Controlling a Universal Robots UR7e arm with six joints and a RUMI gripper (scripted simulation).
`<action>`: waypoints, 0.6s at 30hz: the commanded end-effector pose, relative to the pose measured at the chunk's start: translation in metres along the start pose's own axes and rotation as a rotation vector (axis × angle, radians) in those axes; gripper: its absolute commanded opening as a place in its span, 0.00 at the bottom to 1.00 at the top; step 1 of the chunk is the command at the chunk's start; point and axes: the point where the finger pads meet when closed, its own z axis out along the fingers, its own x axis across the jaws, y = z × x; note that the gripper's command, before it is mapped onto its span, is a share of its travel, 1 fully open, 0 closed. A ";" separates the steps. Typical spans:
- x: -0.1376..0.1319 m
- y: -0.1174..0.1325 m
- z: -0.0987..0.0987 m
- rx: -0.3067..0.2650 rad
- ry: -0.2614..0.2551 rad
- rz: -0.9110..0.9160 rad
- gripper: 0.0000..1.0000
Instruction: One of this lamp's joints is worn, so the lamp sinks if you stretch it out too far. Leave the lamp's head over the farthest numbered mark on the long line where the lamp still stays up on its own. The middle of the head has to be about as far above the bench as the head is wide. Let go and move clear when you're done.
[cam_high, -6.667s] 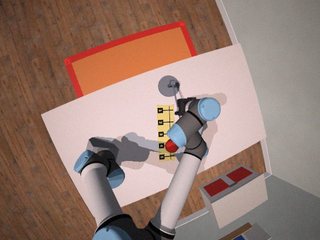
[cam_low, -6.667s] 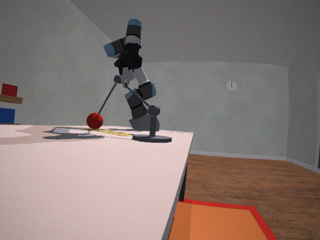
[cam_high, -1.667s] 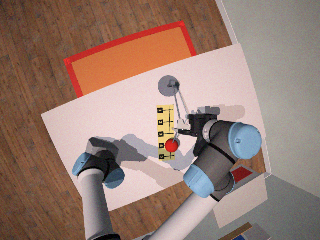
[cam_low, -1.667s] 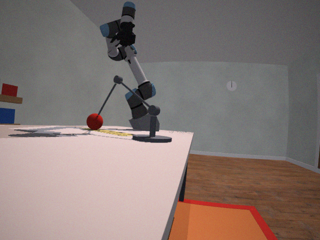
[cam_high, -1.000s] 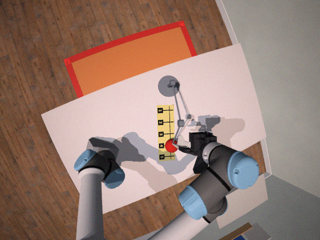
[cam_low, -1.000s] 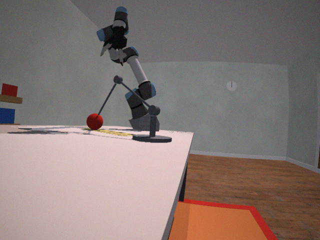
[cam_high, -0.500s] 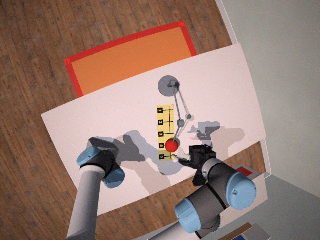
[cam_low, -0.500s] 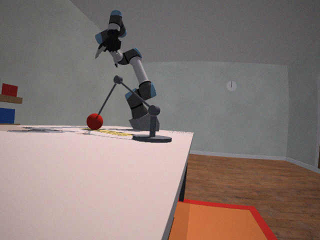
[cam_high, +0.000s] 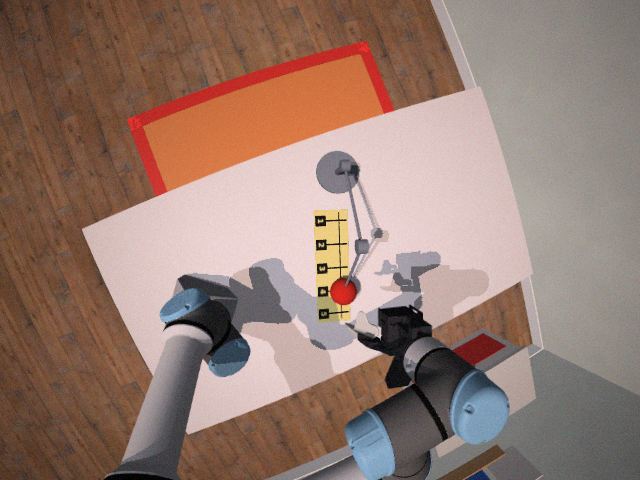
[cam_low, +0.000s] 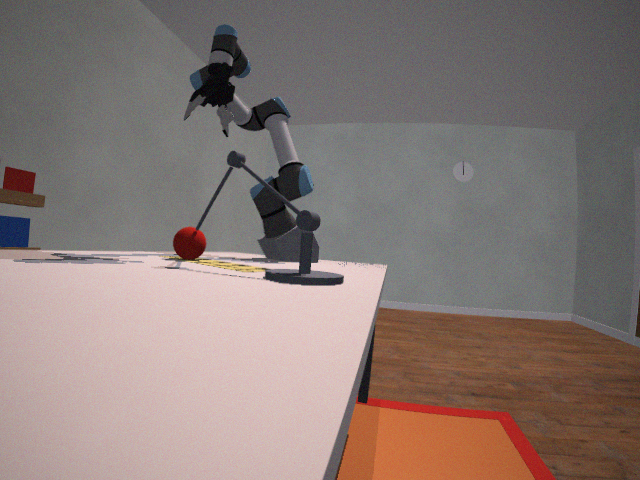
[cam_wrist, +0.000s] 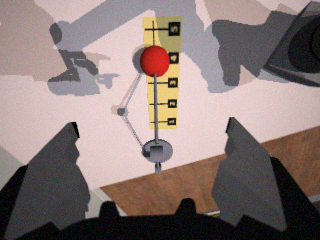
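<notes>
Progress looks partial: we hover our black two-jaw gripper (cam_low: 205, 114) wide open and empty above the lamp's round red head (cam_high: 343, 291), which sits low at mark 4 of the yellow numbered strip (cam_high: 331, 264).

Grey tubular arm (cam_high: 155, 392), blue joint caps, black gripper (cam_high: 382, 330)

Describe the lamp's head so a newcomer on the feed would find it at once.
Start at the white bench and find the yellow numbered strip near its middle. From the lamp's round grey base beyond the strip's 1 end, follow the thin grey rods to their tip. The head is the glossy red ball there, by mark 4, the only red thing on the bench.
</notes>
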 end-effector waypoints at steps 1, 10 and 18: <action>0.000 -0.006 0.000 -0.017 0.000 0.000 1.00; 0.000 -0.002 0.000 -0.155 0.000 0.001 1.00; 0.000 0.000 0.000 -0.244 0.000 0.001 1.00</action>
